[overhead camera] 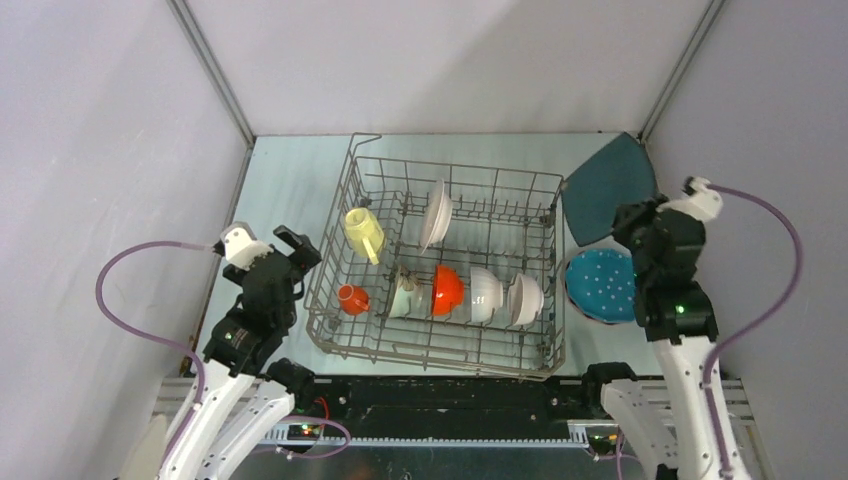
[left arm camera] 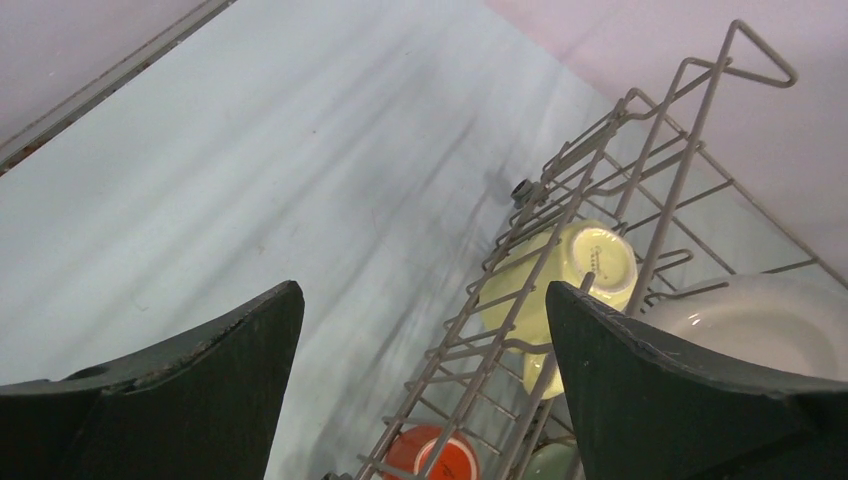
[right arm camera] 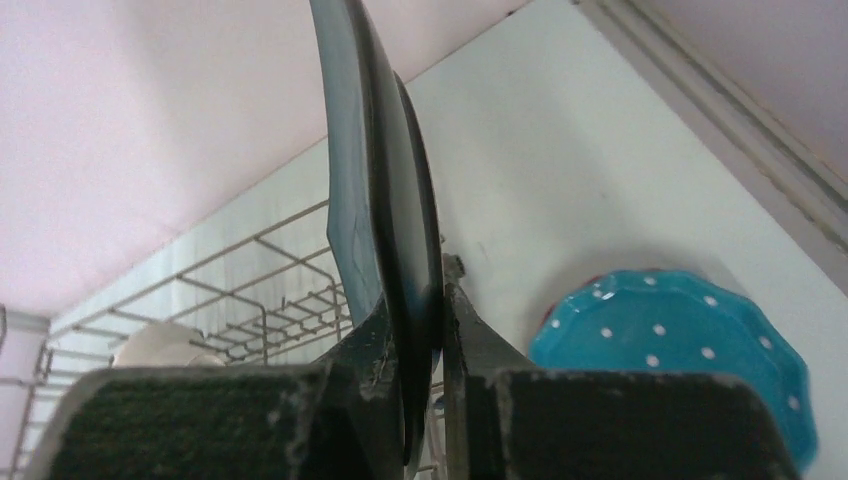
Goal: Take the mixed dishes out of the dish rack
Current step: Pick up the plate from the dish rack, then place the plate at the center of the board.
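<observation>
Grey wire forms the dish rack (overhead camera: 328, 262), which sits in the middle of the surface (overhead camera: 290, 180) with its looped handle at the far left corner. I read the right end effector (overhead camera: 625, 225) as closed on a dark plate (overhead camera: 608, 188). In the right wrist view its fingers (right arm camera: 470, 340) pinch the lower rim and the plate stands on edge. The plate is outside the rack, just beside the far right corner. A blue dotted plate (overhead camera: 600, 285) lies flat on the surface just right of the rack. The left end effector (overhead camera: 297, 248) is spread wide and holds nothing, close to the rack's left wall. Inside the rack I see a pale yellow cup (overhead camera: 363, 233) and an orange mug (overhead camera: 351, 299) at the left, and a white plate (overhead camera: 435, 215) upright in the far row. The near row holds a pale green bowl (overhead camera: 404, 296), an orange bowl (overhead camera: 447, 290) and two white bowls (overhead camera: 485, 295).
</observation>
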Robot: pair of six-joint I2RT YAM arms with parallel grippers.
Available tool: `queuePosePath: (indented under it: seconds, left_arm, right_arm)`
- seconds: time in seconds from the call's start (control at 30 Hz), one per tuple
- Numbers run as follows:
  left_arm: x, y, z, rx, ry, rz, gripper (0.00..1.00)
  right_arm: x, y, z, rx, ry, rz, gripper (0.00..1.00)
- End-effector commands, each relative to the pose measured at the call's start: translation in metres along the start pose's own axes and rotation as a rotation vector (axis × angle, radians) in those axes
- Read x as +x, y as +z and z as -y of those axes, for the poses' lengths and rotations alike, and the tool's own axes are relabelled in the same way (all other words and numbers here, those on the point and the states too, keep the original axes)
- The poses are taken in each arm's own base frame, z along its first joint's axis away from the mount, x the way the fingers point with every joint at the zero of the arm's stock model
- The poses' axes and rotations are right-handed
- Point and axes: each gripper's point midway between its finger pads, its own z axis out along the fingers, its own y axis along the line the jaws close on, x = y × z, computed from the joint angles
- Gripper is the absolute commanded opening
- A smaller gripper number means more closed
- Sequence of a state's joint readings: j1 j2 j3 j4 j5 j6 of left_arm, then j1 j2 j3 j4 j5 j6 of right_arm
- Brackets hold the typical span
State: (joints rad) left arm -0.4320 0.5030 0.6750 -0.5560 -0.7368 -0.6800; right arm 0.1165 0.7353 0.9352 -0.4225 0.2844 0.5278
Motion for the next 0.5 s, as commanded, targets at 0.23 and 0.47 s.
queuePosePath:
  seconds: [0.23,0.47]
  left_arm:
    - [-0.022,0.014,0.032,0.055,-0.025,0.077,0.98]
    - [-0.008,0.022,0.026,0.026,0.005,0.06,0.98]
  right_arm:
    - [-0.031,-0.026,0.066,0.112,0.33,0.121,0.0]
    - [0.02,-0.025,0.112,0.209,0.408,0.037,0.0]
